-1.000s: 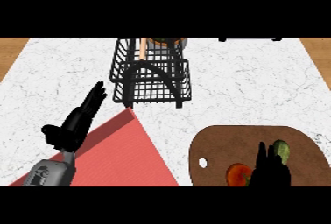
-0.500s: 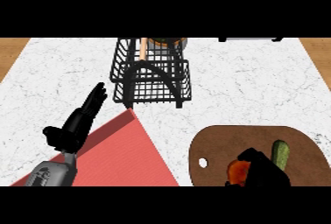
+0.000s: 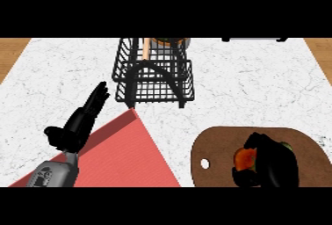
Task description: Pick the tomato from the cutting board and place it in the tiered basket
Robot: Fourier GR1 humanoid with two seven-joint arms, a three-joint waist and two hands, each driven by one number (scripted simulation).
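Head view, looking steeply down at the counter: my right hand (image 3: 271, 160) is over the brown cutting board (image 3: 217, 147), with its fingers (image 3: 256, 140) curled round the tomato (image 3: 244, 158). Only the tomato's left side shows, an orange-red patch peeking out at the left of my palm; the rest is hidden under the hand, so I cannot tell whether it has left the board's surface. A sliver of something green (image 3: 286, 145) shows on the board just past my hand, on its right side, mostly covered. My left hand (image 3: 77, 125) is well to the left of the cutting board, with straight, relaxed fingers pointing up and away from me, holding nothing; it rests above the left edge of a red mat (image 3: 123, 158) that lies just left of the board. Beyond the board, up and to its left, the black wire tiered basket (image 3: 154, 72) stands on the white marble counter (image 3: 259, 83), well apart from the tomato and from my right hand. Something orange and dark sits near the basket's far side, too hidden to name.
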